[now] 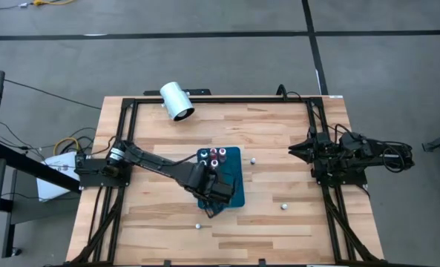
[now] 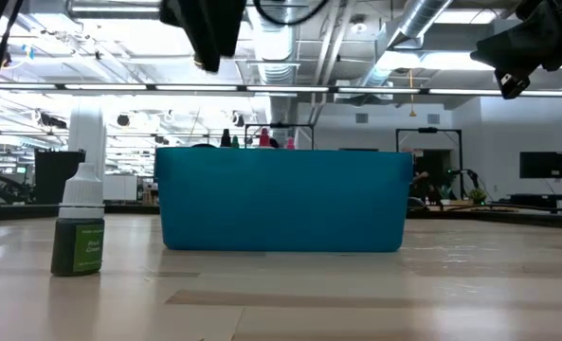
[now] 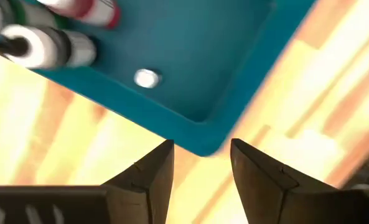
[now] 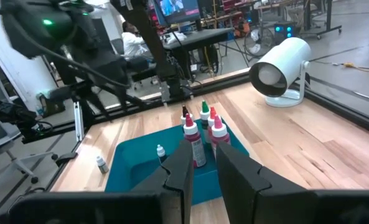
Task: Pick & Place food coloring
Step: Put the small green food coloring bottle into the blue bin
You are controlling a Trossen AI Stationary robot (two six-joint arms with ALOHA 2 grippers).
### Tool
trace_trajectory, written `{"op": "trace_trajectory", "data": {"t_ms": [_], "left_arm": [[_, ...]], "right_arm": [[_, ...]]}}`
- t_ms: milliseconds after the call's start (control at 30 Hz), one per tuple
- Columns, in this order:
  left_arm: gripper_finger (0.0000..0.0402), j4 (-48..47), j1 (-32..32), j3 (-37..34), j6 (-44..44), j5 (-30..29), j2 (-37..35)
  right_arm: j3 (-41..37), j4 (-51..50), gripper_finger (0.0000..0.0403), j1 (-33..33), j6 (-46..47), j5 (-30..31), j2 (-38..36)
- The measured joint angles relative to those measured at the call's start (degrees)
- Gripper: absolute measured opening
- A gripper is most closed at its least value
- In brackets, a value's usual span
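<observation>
A: Nearest item in the low view?

B: One small bottle (image 2: 79, 225) of food coloring, standing upright on the wooden table (image 2: 281, 303), near the camera and apart from the tray. Dark green body, white cap. It carries a label, but the print is too small to read.

A: Behind it?

B: The blue tray (image 2: 282, 199). Its wall hides nearly everything inside; only a few bottle tips (image 2: 263, 139) show over the rim.

A: The overhead view?

B: A cluster of bottles (image 1: 214, 156) stands at the tray's (image 1: 237, 194) far end. The left gripper (image 1: 214, 194) hangs over the tray's near half and covers that part. Three more single bottles stand on bare wood: one just off the near edge (image 1: 197, 224), one to the right (image 1: 284, 205), one beside the far right corner (image 1: 253, 159).

A: Left fingers?

B: Parted by a narrow gap, nothing between them; the wrist view shows them over the tray's corner (image 3: 200, 134), with one white cap (image 3: 146, 78) on the tray floor.

A: Right arm?

B: Parked at the table's right edge, right gripper (image 1: 300, 151) idle. Its fingers (image 4: 179, 167) stand slightly apart, holding nothing.

A: Farthest?

B: A white cylinder (image 1: 176, 101) at the back edge, no markings visible.
</observation>
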Motion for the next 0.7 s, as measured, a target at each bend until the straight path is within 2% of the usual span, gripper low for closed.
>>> {"op": "trace_trajectory", "data": {"t_ms": [233,400,700], "left_arm": [[0.0151,-0.50,-5.00,2.97,-15.23,2.00,-0.01],[0.0151,3.00,-9.79,3.17,-25.70,1.87,0.00],[0.0151,8.50,-17.63,3.17,-44.27,-2.64,0.02]], "right_arm": [[0.00,0.00,0.0060,0.00,0.00,-0.02,0.00],[0.00,-0.02,0.0060,0.00,0.00,-0.02,0.00],[0.00,-0.02,0.0060,0.00,0.00,-0.02,0.00]]}}
